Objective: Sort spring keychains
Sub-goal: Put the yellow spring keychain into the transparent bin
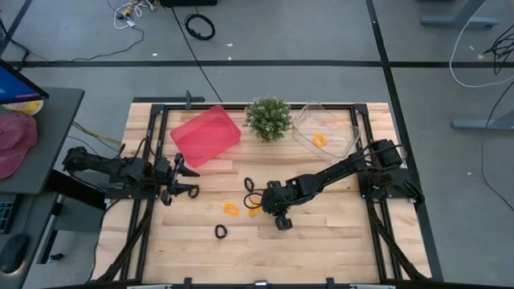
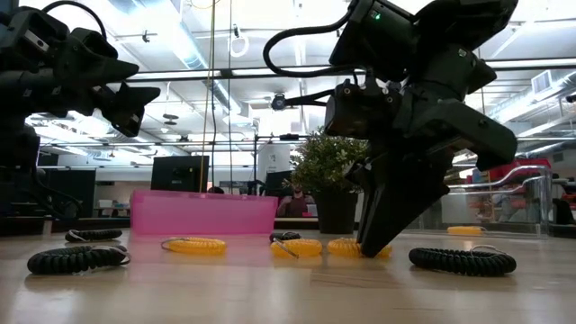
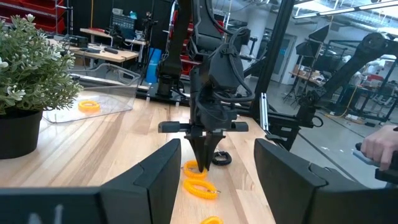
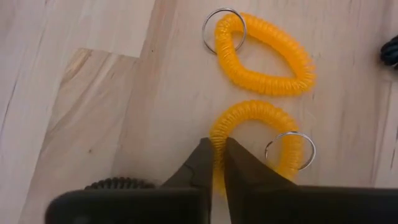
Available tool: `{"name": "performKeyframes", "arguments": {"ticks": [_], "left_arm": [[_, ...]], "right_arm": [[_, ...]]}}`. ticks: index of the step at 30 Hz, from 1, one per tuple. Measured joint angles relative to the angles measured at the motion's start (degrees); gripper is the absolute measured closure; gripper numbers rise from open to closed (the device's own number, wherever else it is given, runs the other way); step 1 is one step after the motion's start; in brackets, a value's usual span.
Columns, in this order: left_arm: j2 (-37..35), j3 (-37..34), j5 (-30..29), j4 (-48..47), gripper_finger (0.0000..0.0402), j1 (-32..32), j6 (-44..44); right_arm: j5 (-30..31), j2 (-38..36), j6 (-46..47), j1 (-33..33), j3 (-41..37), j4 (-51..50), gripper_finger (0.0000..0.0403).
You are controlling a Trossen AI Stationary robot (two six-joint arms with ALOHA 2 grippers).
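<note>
Orange keychain (image 4: 249, 134) pinched by right tool (image 4: 213, 163) | second orange keychain (image 4: 264, 53) beside | left tool (image 1: 183, 181) open, apart

Both arms are built from dark, almost black segments with rounded joint housings. Above the right claw (image 2: 373, 247), a looped black cable and a small green light are seen. The fingers (image 4: 202, 168) of this claw are matte black, flat wedges tapered to tips.

Ribbed glossy plastic orange keychain (image 4: 261, 134), smooth pale wood table (image 4: 93, 93)
</note>
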Motion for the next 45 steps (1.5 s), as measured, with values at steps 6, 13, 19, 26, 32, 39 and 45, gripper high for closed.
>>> {"name": "performKeyframes", "arguments": {"ticks": [6, 13, 19, 26, 32, 39, 45], "left_arm": [[0.0, 0.0, 0.0, 0.0, 0.0193, 0.0, 0.0], [0.0, 0.0, 0.0, 0.0, 0.0193, 0.0, 0.0], [0.0, 0.0, 0.0, 0.0, 0.0193, 0.0, 0.0], [0.0, 0.0, 0.0, 0.0, 0.0193, 0.0, 0.0], [0.0, 0.0, 0.0, 0.0, 0.0193, 0.0, 0.0], [0.0, 0.0, 0.0, 0.0, 0.0193, 0.0, 0.0], [0.0, 0.0, 0.0, 0.0, 0.0193, 0.0, 0.0]], "right_arm": [[-0.1, 0.0, 0.9, 0.0, 0.0, 0.0, 0.0387], [-0.1, -0.9, 0.9, 0.0, -0.1, -0.5, 0.0389], [-1.2, -5.8, 1.9, 0.3, -0.6, -5.6, 0.0389], [4.3, -13.1, 4.8, 1.2, -0.4, -10.7, 0.0389], [12.9, -19.8, 6.2, 3.7, -0.3, -13.1, 0.0389], [25.6, -28.0, 9.2, 7.7, -0.2, -12.7, 0.0389], [44.7, -33.3, 9.0, 12.8, -0.2, -11.7, 0.0389]]}}
